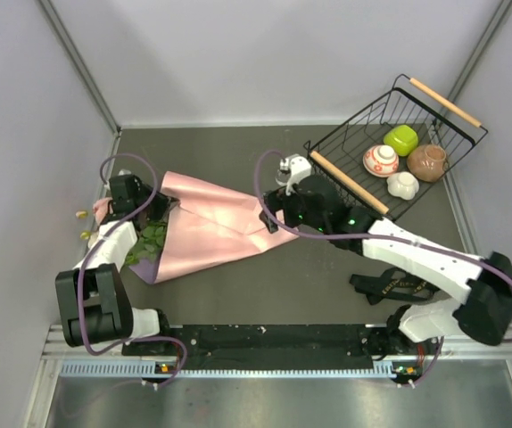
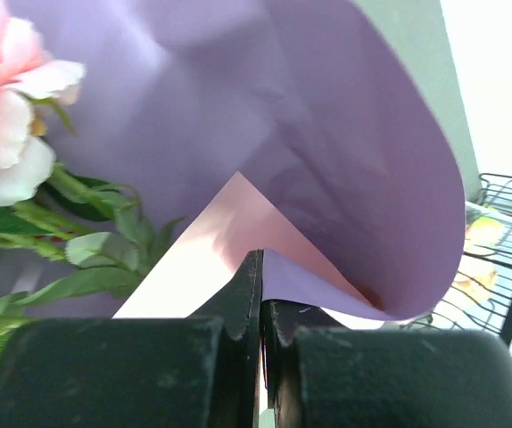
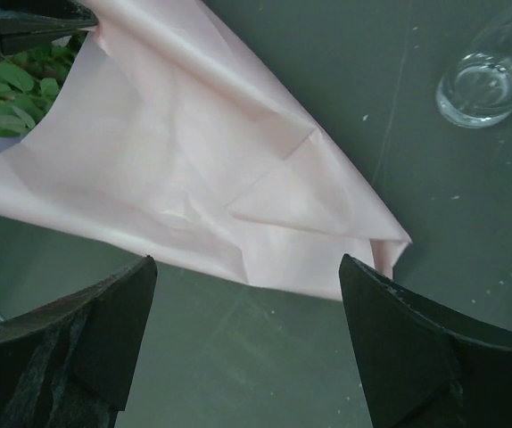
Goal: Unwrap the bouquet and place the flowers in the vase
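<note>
The bouquet's pink-lilac paper sheet (image 1: 211, 218) lies spread over the left half of the table. My left gripper (image 2: 262, 267) is shut on an edge of that sheet (image 2: 327, 134), which curls up over it. From above, the left gripper (image 1: 152, 209) sits at the sheet's left end. The flowers lie beside it: a pink-cream rose (image 2: 6, 116) and green leaves (image 1: 147, 241). My right gripper (image 3: 247, 272) stands open well above the table, short of the sheet's folded corner (image 3: 327, 232), with nothing between its fingers. The clear glass vase (image 3: 481, 85) stands on the table beyond that corner.
A black wire basket (image 1: 350, 183) with wooden handles sits at the back right, holding a green cup (image 1: 400, 138), a pink-patterned bowl (image 1: 380, 160), a brown pot (image 1: 426, 162) and a white bowl (image 1: 402, 185). Grey walls close in the table on three sides.
</note>
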{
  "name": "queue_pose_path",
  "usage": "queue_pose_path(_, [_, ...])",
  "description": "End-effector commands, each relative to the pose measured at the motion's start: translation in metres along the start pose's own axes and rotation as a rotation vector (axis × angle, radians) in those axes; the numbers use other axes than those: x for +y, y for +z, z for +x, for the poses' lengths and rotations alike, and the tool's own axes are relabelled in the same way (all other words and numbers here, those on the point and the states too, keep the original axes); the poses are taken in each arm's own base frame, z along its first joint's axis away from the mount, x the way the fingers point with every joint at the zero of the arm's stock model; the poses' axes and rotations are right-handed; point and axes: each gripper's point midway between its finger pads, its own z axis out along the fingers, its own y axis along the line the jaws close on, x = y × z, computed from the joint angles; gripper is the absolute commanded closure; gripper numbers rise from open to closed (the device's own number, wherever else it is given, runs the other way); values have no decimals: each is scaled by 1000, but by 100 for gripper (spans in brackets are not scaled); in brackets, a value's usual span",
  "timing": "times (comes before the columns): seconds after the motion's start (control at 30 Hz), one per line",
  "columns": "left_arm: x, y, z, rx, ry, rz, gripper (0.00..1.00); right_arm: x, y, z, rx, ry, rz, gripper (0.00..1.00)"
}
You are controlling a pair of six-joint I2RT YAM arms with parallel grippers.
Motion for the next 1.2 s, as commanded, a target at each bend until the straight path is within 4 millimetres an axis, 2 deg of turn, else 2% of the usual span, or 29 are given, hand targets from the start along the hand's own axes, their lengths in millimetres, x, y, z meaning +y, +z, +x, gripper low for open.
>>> queue_pose_path(0.0, [-45, -4, -30, -67, 6, 146, 100, -22, -38, -9, -72, -4, 80, 15])
queue_pose_path(0.07, [-55, -2, -29, -39, 4, 186, 100, -25, -55, -16, -113, 3, 84, 14])
queue_pose_path(0.17, [-70, 1, -31, -14, -2, 243, 100, -31, -69, -16, -139, 7, 101, 12])
queue_pose_path(0.4, [-89, 5, -44, -24, -13, 292, 97, -38, -70, 1, -96, 4, 121, 12])
queue_pose_path(0.57, [-93, 7, -50, -35, -23, 291, 92, -40, -72, 3, -97, 4, 128, 12])
queue_pose_path(0.7, [-98, 6, -52, -43, -21, 314, 65, -43, -76, 1, -104, 0, 137, 11])
queue_pose_path(0.73, [-102, 3, -51, -38, -9, 334, 48, -42, -77, 1, -105, -2, 137, 11])
queue_pose_path(0.83, [-112, -9, -51, -49, 46, 369, 34, -44, -80, 0, -111, -4, 145, 11])
queue_pose_path(0.9, [-113, -21, -49, -63, 78, 363, 30, -45, -81, 0, -112, -7, 150, 11])
queue_pose_path(0.97, [-105, -27, -41, -69, 101, 338, 28, -47, -82, -1, -115, -7, 155, 11])
queue_pose_path(1.0, [-107, -37, -39, -84, 117, 350, 27, -48, -81, 0, -112, -5, 157, 11])
queue_pose_path(1.03, [-93, -35, -29, -66, 114, 325, 26, -48, -82, 0, -111, -6, 156, 11])
queue_pose_path(1.1, [-84, -43, -17, -65, 150, 322, 24, -48, -80, 1, -103, -8, 156, 11])
queue_pose_path(1.13, [-65, -39, -3, -32, 142, 284, 23, -48, -78, 1, -101, -10, 155, 11])
queue_pose_path(1.17, [-56, -39, 5, -17, 163, 269, 22, -48, -75, 4, -89, -15, 156, 11])
